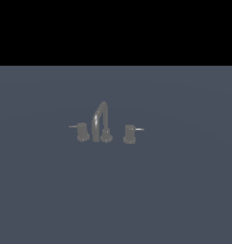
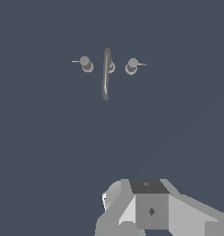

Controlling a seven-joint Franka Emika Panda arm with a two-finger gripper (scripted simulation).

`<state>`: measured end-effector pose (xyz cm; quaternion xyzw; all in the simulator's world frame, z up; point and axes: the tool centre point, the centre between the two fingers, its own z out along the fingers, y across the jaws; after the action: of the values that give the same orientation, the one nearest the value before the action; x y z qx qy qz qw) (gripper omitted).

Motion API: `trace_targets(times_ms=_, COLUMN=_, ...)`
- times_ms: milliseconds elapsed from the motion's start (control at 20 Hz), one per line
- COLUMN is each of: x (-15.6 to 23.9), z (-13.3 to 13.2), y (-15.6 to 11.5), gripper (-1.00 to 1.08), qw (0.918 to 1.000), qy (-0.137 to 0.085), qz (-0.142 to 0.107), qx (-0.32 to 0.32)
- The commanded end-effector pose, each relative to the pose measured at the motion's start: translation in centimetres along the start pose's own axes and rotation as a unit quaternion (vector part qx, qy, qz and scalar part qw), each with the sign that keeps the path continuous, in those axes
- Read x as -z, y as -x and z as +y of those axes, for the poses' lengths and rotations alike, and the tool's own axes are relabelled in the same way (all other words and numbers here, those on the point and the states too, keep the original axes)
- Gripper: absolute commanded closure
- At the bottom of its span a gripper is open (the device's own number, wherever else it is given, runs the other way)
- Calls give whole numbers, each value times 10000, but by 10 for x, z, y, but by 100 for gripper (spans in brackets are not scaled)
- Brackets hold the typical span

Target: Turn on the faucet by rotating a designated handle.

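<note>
Nearest the wrist camera, the blocky grey-and-white gripper [image 2: 150, 209] shows only its body; whether it is open cannot be told. Well beyond it on the blue-grey desk [image 1: 184, 190] stands the dark grey metal faucet [image 1: 101, 121], its bright-levered cylindrical handle [image 1: 131, 133] at the exterior view's right.

Exterior view: set low and off to the front, facing the faucet [image 1: 102, 125] from afar across the floor. Wrist view: looks steeply down from above, also distant. Both views share the faucet [image 2: 106, 69].
</note>
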<state>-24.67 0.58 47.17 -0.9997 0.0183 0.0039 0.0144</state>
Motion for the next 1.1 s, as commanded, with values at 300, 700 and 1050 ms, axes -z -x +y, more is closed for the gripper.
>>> trace_targets(times_ms=300, x=-32, z=-12, y=-22, gripper=108, qw=9981, qy=2, qz=8, qx=-621)
trace_targets(times_ms=700, x=-81, z=-25, y=-60, gripper=108, qw=9874, qy=3, qz=24, qx=-1582)
trace_targets(times_ms=1050, x=-126, z=-30, y=-98, gripper=108, qw=9693, qy=2, qz=39, qx=-2458)
